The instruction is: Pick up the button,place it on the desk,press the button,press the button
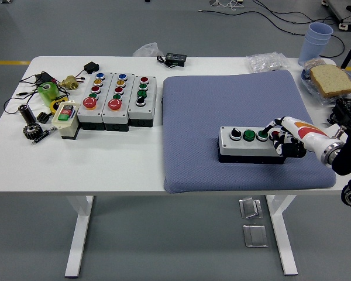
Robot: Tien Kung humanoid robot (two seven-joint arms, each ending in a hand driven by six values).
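A grey button box (250, 143) lies on the blue-grey pad (234, 102), carrying a black-and-white knob, two green buttons and a red button in a row. My right hand (281, 138) reaches in from the right, its fingers curled over the box's right end. The red button is mostly covered, and a fingertip rests at the green button beside it. Whether it is pressed down I cannot tell. The hand grasps nothing. My left arm is out of view.
Three more button boxes (118, 100) stand at the left of the white table (105, 158), beside small parts, cables and a green tape roll (47, 92). Blue cups (316, 41), a plastic bag (266, 61) and bread (331, 80) sit at the back right.
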